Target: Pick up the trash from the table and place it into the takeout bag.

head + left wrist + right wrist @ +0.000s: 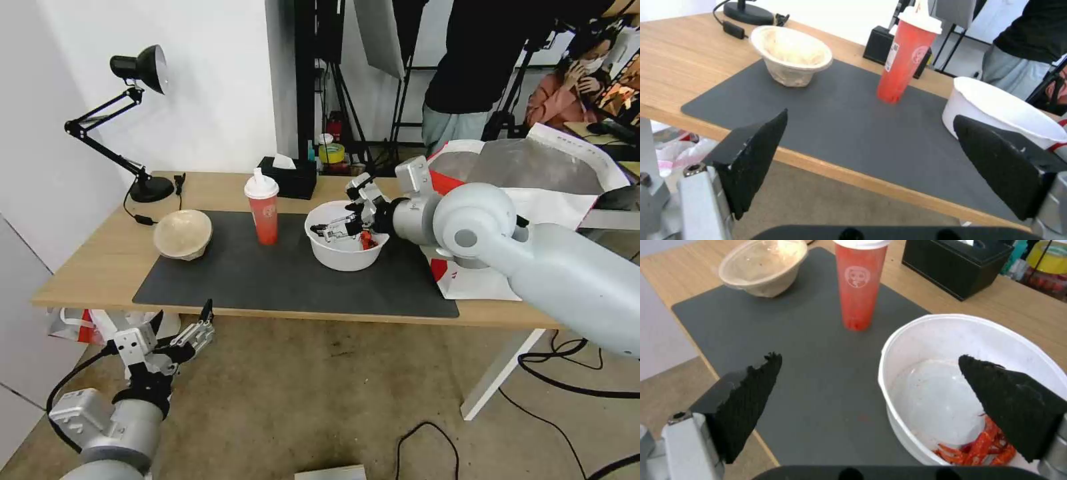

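A wide white bowl (pixel 343 257) with red scraps (pixel 978 448) sits on the dark mat (pixel 267 280) of the table (pixel 100 253). My right gripper (pixel 341 215) is open and straddles its near rim, one finger (pixel 1013 403) over the inside and the other finger (pixel 746 400) over the mat. The red white-lidded cup (pixel 265 213) stands upright to the bowl's left. Further left lies the beige pulp bowl (pixel 183 233). At the table's right end the takeout bag (pixel 560 160) lies open, its silver lining showing. My left gripper (pixel 183 321) hangs open in front of the table's front edge.
A black desk lamp (pixel 143 73) stands at the back left with its cord on the wood. Behind the cup is a black tissue box (pixel 290 177). People and stands are behind the table. Cables (pixel 573 373) run over the floor at the right.
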